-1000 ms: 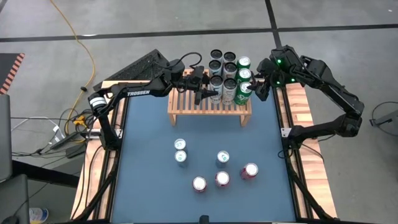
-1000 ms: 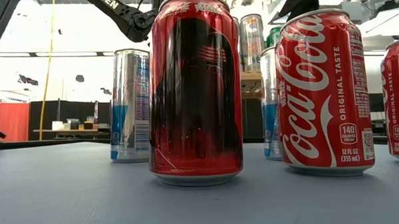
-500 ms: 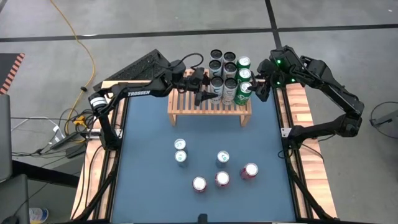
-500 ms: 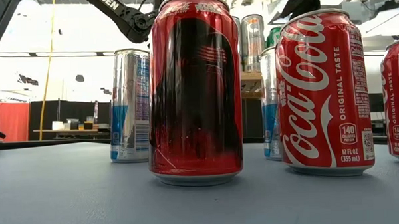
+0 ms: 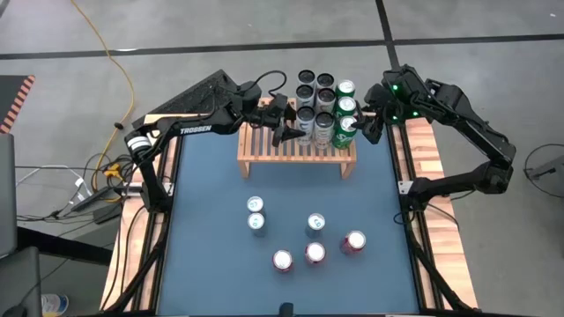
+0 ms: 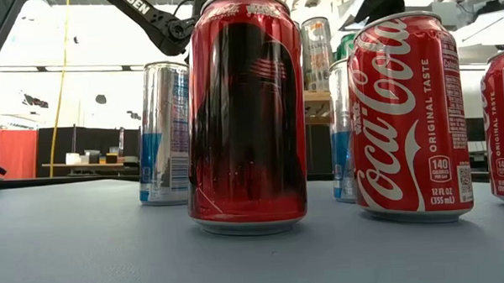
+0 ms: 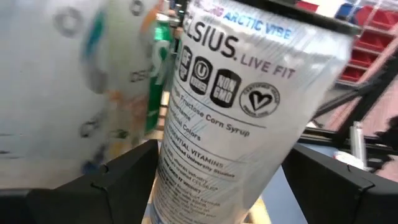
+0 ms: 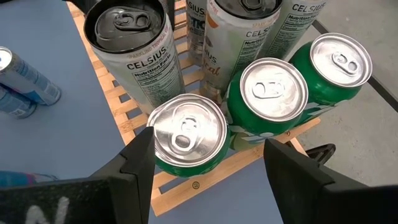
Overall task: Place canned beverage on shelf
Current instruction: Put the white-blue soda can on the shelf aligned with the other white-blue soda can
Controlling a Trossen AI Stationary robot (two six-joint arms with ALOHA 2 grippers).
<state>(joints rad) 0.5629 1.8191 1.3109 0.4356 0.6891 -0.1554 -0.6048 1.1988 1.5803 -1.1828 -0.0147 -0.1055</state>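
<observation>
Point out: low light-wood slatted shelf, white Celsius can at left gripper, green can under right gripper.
Low light-wood slatted shelf point(image 5: 264, 145): high view, bare slats.
White Celsius can point(image 7: 236, 106): left wrist view, label side.
Green can point(image 8: 186, 134): right wrist view, silver lid.

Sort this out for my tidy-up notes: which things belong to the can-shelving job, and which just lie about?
Job:
- shelf
- Celsius can between the left gripper fingers
- green can at the right gripper
- Coca-Cola can waiting on the table

Lying about:
- yellow cable on the floor
</observation>
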